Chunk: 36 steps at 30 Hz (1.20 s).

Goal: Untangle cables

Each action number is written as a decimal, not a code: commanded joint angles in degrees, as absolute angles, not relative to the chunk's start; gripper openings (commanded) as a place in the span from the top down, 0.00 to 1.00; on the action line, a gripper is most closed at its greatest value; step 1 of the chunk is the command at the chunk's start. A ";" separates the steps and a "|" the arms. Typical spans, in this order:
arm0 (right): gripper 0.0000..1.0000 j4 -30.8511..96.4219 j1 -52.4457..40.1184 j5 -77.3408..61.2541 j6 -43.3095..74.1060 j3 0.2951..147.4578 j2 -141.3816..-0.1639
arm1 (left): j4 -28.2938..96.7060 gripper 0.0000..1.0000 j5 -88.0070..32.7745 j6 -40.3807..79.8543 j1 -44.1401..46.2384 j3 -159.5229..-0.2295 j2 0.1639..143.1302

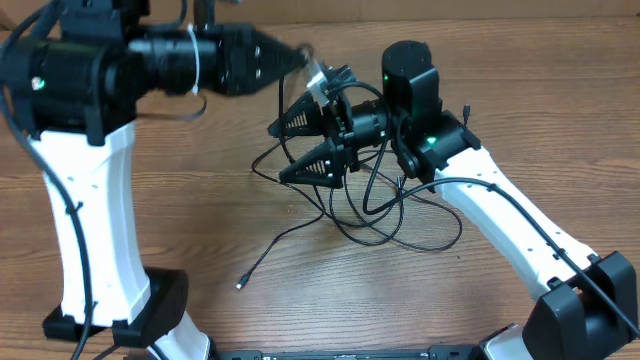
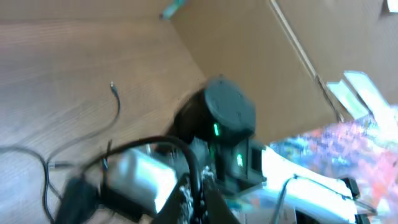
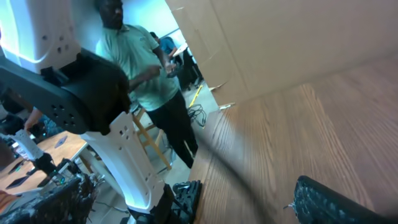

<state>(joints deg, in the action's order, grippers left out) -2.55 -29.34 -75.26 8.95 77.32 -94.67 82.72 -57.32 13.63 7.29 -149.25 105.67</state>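
Overhead: left fingers (image 1: 285,57) pressed closed at top centre; whether a strand is pinched between them, cannot tell. Right fingers (image 1: 305,118) spread wide and empty, beside the cables (image 1: 400,215), which lie in overlapping loops on the counter (image 1: 520,90) under the right wrist. One plug end (image 1: 241,285) trails loose toward the front.

Left wrist: blurred. Several strands curl on the wood, and the right arm's housing (image 2: 227,118) sits close.

Right wrist: a finger at each lower corner, nothing held, a blurred cable strand between them.

Risks, as I judge them: the arms are crowded, so a knock is likely. A wide grab taking several loops would tighten the knot.
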 commanded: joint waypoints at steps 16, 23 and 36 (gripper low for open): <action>0.96 1.93 -31.42 -69.82 7.27 78.39 -94.41 | 76.69 0.07 -58.39 20.56 1.19 -150.21 107.15; 0.96 3.09 -29.06 -66.89 8.01 78.52 -94.39 | 83.11 0.00 -55.31 13.23 0.58 -150.21 107.15; 0.96 -11.16 1.17 -76.58 35.59 81.69 -92.97 | 91.90 0.00 -45.19 7.79 0.27 -150.21 107.20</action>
